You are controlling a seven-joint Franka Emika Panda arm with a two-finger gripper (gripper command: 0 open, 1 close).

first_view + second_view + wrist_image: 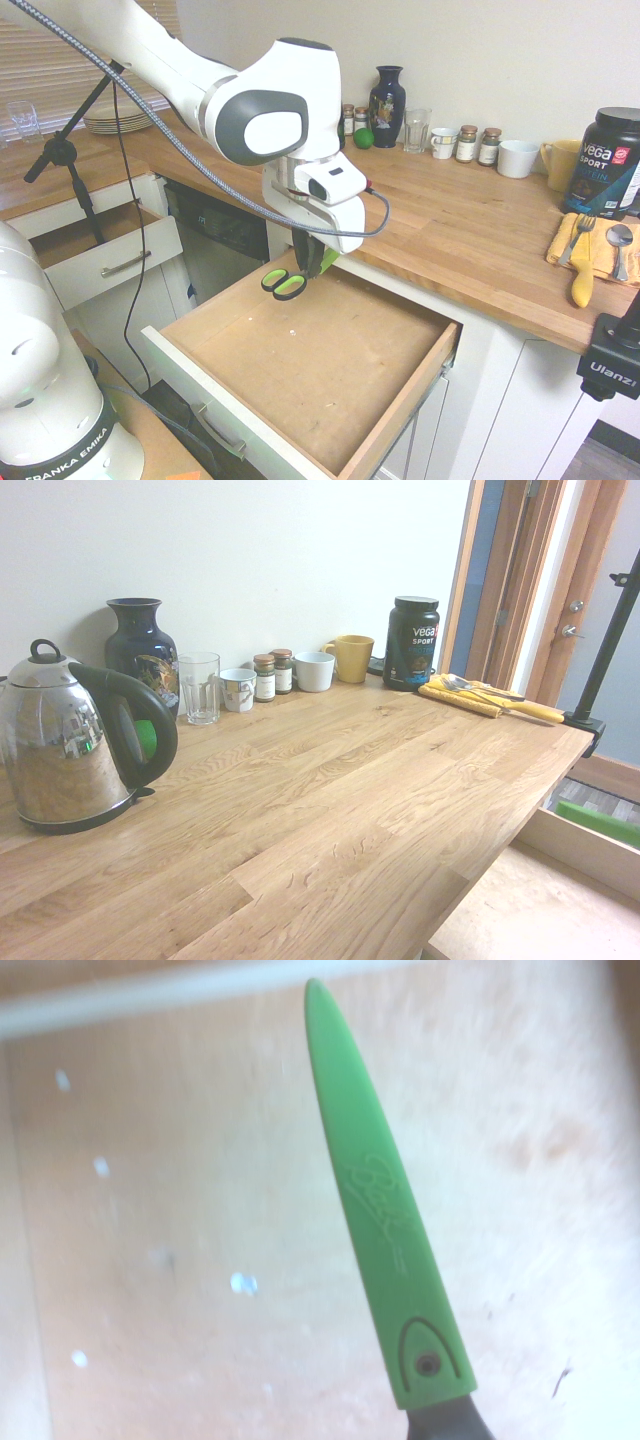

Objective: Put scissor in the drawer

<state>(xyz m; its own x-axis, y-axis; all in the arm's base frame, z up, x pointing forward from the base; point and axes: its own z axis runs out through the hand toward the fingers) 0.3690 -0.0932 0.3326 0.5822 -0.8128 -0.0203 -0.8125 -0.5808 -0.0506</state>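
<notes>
Hanging over drawer [420, 385]; fingers [312, 262] clamping scissor [288, 283]

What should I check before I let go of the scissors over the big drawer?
1. Grip: end effector shut on the scissors: ok.
2. Drawer pulled open: ok.
3. Scissors above the drawer's bare wooden bottom, not the counter: ok.
4. Blade cover on: ok.
5. Scissors resting on the drawer bottom: not ok, they hang above it.
6. Drop spot free of clutter: ok, only small specks show.
</notes>
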